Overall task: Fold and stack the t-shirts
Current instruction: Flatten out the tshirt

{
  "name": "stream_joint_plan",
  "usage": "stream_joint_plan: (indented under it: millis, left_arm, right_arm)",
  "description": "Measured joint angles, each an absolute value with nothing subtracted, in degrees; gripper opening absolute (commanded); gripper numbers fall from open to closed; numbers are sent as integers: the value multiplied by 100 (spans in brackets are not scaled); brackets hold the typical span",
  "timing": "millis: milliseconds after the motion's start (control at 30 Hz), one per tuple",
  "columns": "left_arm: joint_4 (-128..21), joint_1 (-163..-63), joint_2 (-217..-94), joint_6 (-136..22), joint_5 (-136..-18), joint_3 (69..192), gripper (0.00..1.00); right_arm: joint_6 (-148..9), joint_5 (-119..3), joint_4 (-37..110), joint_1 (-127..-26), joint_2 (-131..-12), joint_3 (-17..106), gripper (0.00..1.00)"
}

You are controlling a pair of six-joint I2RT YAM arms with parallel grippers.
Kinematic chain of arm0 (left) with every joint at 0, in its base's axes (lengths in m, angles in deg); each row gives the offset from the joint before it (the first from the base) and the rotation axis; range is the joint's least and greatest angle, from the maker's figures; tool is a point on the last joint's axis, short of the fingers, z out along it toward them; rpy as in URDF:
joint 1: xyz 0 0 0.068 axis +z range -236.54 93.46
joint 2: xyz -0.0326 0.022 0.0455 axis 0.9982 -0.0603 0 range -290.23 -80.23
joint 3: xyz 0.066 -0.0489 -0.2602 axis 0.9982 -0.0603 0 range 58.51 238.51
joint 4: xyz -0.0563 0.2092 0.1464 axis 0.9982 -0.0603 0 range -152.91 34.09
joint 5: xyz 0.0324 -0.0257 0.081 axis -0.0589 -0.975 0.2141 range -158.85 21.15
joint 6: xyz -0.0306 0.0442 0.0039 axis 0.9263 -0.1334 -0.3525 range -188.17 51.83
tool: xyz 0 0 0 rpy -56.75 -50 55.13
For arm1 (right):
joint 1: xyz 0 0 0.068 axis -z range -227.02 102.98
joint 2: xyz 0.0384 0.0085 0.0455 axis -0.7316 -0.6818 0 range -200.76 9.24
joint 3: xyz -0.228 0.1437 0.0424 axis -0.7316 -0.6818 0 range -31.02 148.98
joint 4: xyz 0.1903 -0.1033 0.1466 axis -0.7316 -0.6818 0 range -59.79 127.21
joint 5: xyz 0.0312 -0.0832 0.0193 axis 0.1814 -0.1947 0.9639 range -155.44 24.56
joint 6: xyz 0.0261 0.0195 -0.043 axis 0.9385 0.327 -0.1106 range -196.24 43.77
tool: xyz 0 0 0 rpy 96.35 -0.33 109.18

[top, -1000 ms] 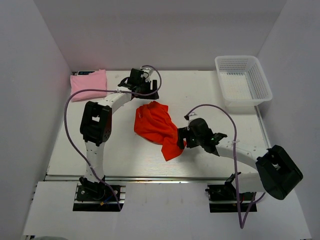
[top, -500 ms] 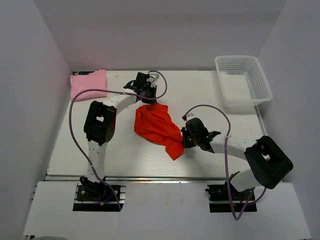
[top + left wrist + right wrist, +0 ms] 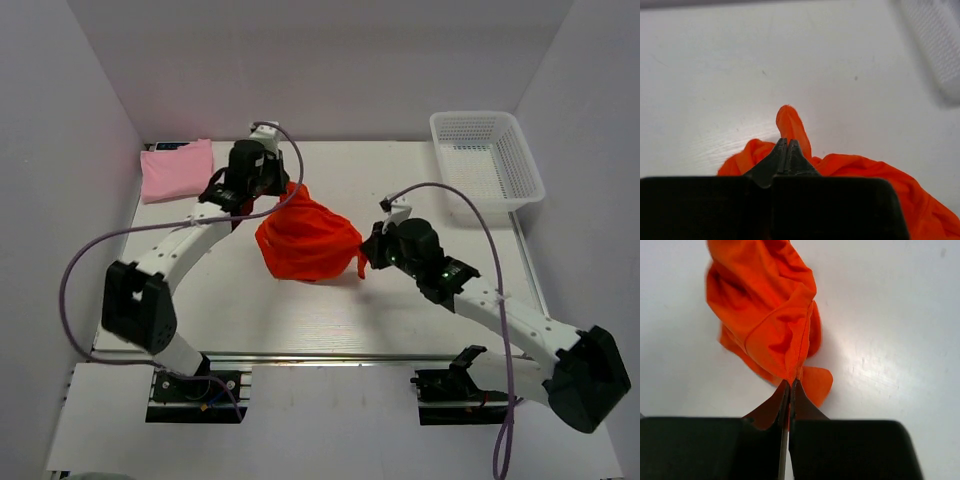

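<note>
Left gripper point(image 3: 787, 143) is pressed together on a fold at the far edge of the orange-red t-shirt point(image 3: 305, 245). The right gripper point(image 3: 790, 385) pinches a seam on the shirt's right side. The shirt hangs bunched between them over the middle of the surface point(image 3: 300, 315). The pale pink t-shirt point(image 3: 177, 170) lies folded at the far left corner, well apart from the white basket point(image 3: 487, 160).

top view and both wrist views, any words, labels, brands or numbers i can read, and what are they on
No text can be read in any view.
The orange t-shirt, the pink t-shirt and the white basket show no print, tag or logo.
</note>
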State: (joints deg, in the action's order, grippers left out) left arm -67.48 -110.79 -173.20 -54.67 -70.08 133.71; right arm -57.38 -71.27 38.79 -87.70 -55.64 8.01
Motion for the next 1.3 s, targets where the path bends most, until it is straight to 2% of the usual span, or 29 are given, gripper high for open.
stream_joint_plan:
  millis: [367,700,1067,1300]
  left_arm:
    - [-6145,-11077,-14651,-5353,-5924,13091,0]
    - [-6154,-11077,-13524,-5535,-5754,13698,0]
    - [-6370,-11088,-12693,-5655,-6844,14608,0]
    - [-6615,-11070,-12367,-5659,-7596,15062,0]
  right_arm:
    - [-6833,-7033,3882,-8775,-3931,2160,0]
    - [-7883,-6235,3080,-8775,-3793,4337,0]
    - [-8265,-4821,2290,-8792,-3761,6193,0]
    - [-8223,-4196,2131,-8792,-3717,6682,0]
